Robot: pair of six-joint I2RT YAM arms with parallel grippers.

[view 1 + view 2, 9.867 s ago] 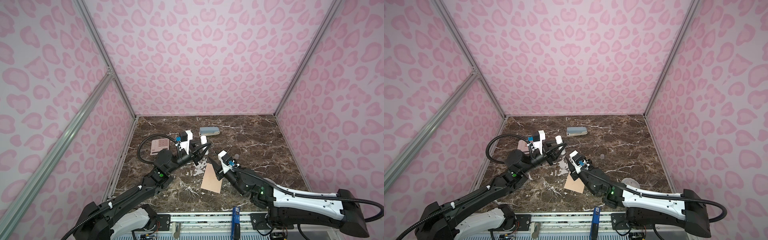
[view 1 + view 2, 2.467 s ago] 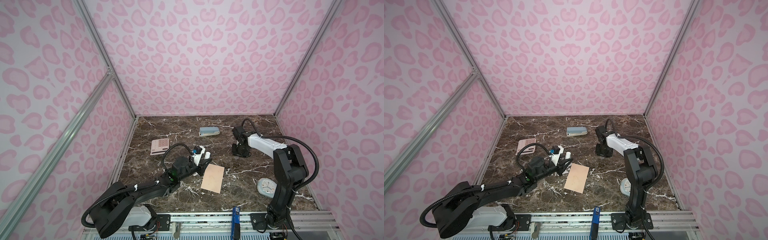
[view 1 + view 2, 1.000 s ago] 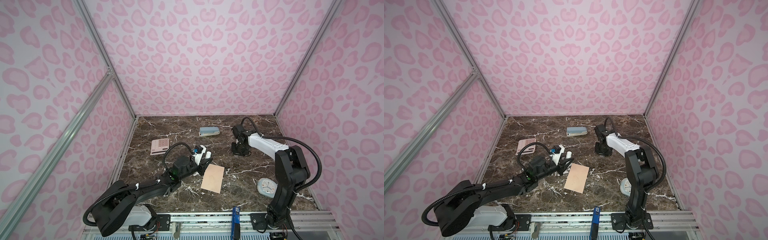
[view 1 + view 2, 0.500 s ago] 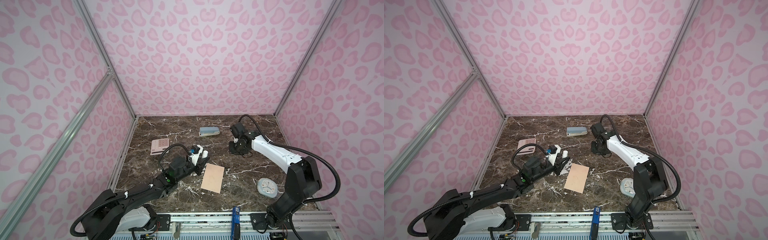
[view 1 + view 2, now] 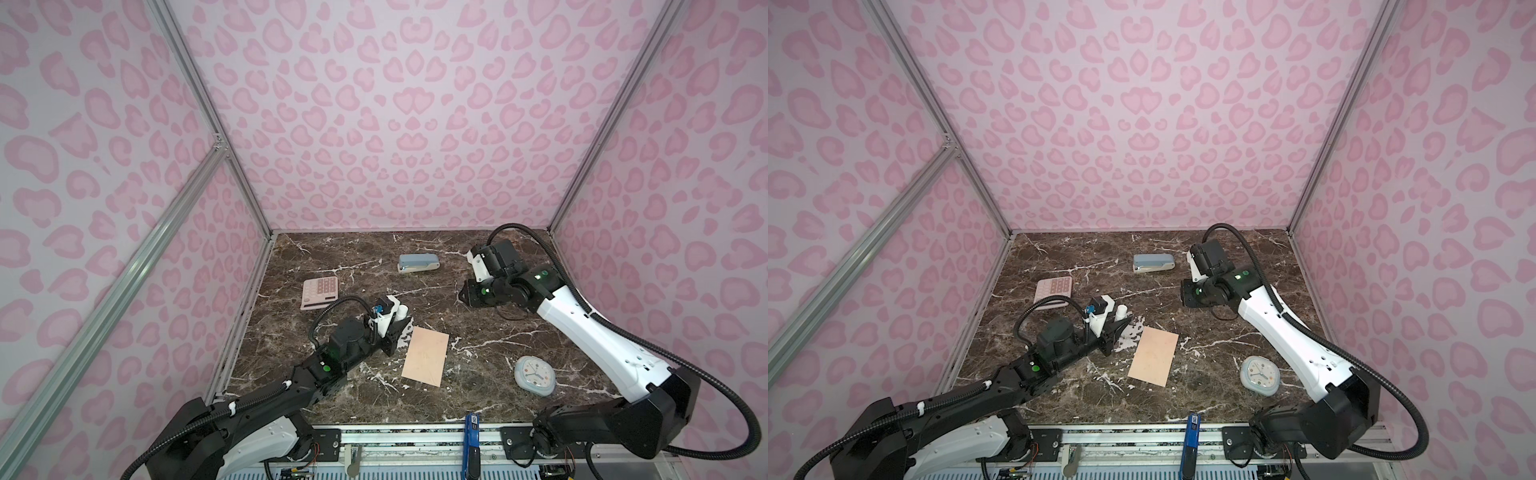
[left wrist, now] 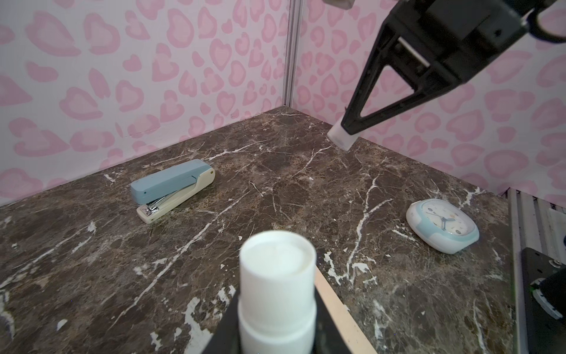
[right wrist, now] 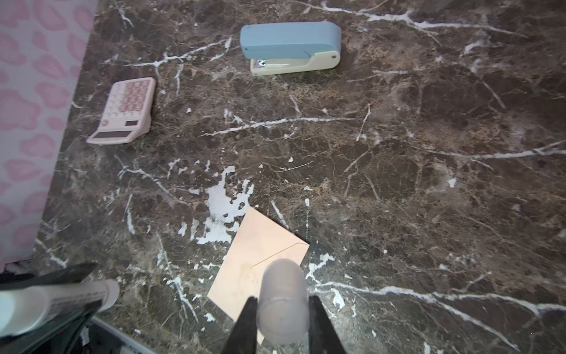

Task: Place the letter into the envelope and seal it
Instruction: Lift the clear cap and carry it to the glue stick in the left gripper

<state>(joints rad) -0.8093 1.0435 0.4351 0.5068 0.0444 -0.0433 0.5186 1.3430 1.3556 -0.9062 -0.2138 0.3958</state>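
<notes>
The peach envelope lies flat on the marble table near the front middle, and its pointed flap is folded down in the right wrist view. The letter is not in view. My left gripper sits just left of the envelope's far corner, shut on a white glue stick that points up and forward. Farther back and to the right, my right gripper hangs above the table, shut on a translucent cap.
A blue and cream stapler lies at the back middle. A pink calculator sits at the back left. A pale blue clock lies at the front right, under the right arm. Pink patterned walls close in three sides.
The right arm's elbow has dropped and swung outward, while its gripper has moved to the back right. The left gripper still holds the glue stick beside the envelope. The envelope has not moved.
</notes>
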